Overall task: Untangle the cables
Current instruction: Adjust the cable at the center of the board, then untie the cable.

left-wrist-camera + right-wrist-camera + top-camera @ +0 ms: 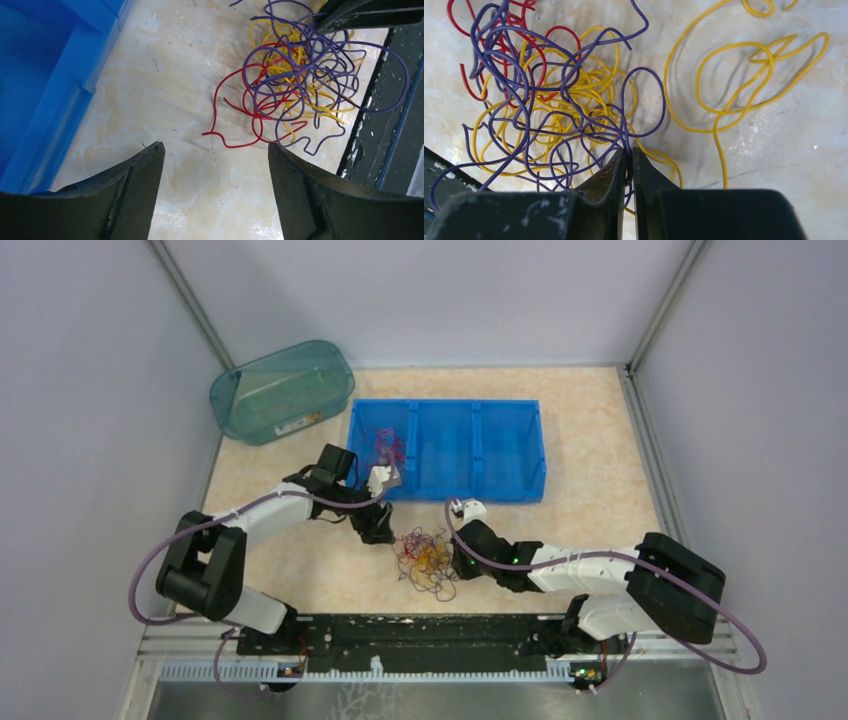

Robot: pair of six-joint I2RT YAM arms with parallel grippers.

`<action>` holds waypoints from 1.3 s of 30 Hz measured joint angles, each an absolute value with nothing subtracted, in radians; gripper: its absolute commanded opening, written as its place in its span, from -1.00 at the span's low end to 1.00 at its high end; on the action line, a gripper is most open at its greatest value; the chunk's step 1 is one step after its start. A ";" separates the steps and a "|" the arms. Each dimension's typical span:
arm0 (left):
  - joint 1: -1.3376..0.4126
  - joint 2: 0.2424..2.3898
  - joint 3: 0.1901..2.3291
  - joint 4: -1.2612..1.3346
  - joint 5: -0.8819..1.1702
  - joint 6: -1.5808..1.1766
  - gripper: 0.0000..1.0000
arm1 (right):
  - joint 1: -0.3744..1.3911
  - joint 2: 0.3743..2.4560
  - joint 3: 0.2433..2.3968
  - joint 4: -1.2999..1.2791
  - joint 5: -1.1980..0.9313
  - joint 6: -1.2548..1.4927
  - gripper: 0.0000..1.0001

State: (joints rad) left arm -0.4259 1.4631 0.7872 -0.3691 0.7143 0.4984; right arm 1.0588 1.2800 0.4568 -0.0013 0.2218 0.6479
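Tangled thin red, purple, yellow cables [428,558], right gripper [629,151] pinching a purple strand [625,135], left gripper [216,146] fingers spread, blue plastic divided bin [480,490] behind, teal translucent tub [282,390] beyond

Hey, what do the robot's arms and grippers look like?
The left arm and right arm have white links, black joints and a mauve cable each. Green lights dot the right arm. The left gripper and right gripper have black tapered fingers.

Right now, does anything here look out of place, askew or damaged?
The teal tub at the back left stands turned at an angle instead of straight. Otherwise nothing stands out: the tangled cables lie on the table before the blue bin.
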 measured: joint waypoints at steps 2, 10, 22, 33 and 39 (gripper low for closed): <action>-0.434 1.480 0.787 -0.353 0.695 0.443 0.72 | 1.059 1.272 0.451 -0.004 0.228 0.655 -0.81; -0.538 1.482 0.768 -0.266 0.524 0.321 0.50 | 1.059 1.241 0.439 -0.010 0.260 0.683 -0.81; -0.555 1.440 0.705 -0.236 0.412 0.345 0.17 | 1.059 1.211 0.438 -0.015 0.278 0.706 -0.83; -0.567 1.506 0.711 -0.191 0.413 0.355 -0.44 | 1.059 1.149 0.425 -0.029 0.295 0.727 -0.82; -0.567 1.512 0.728 -0.205 0.407 0.376 -1.00 | 1.059 1.106 0.407 -0.045 0.300 0.745 -0.56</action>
State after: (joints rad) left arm -0.5674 1.5124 0.7284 -0.2047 0.4068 0.3756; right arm 1.0588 1.1057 0.4068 -0.0452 0.2996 0.7448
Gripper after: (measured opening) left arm 0.043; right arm 0.170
